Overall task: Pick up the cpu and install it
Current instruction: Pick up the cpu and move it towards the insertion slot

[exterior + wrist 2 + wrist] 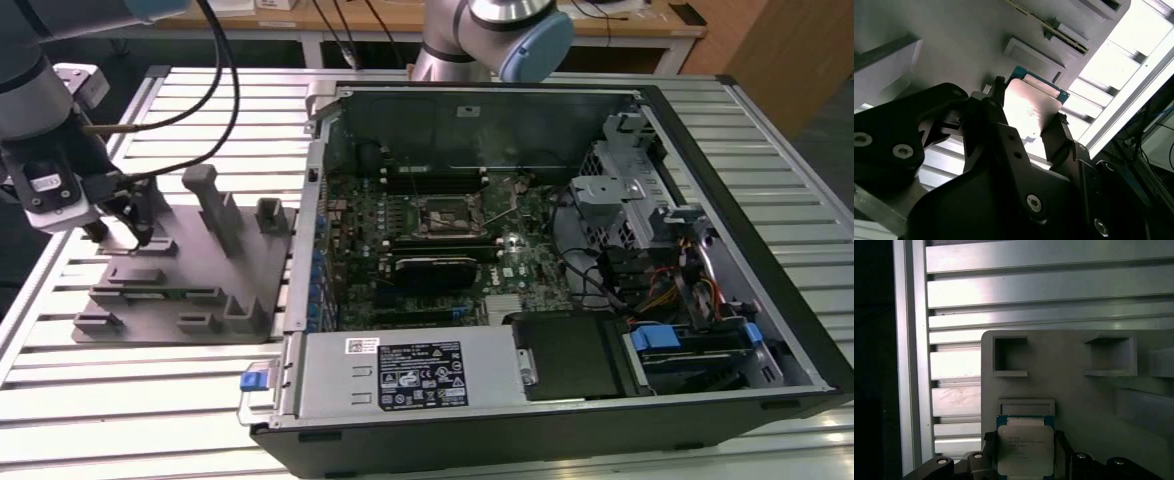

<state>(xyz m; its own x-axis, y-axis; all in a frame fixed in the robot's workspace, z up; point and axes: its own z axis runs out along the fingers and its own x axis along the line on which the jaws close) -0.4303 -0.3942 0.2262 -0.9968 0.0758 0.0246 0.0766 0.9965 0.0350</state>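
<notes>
Both jaws of the gripper (1025,441) look pinched onto opposite edges of the cpu (1025,456), low over the grey fixture (1074,390), so keep your grip square and the cpu level.

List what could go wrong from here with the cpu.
1. The gripper sits at the thin edges of the cpu, so the cpu could tilt or slip on lifting.
2. A fixture block stands right by the cpu's edge and could catch it.
3. The socket lies deep inside the case, near cables, so a snag is possible.
</notes>
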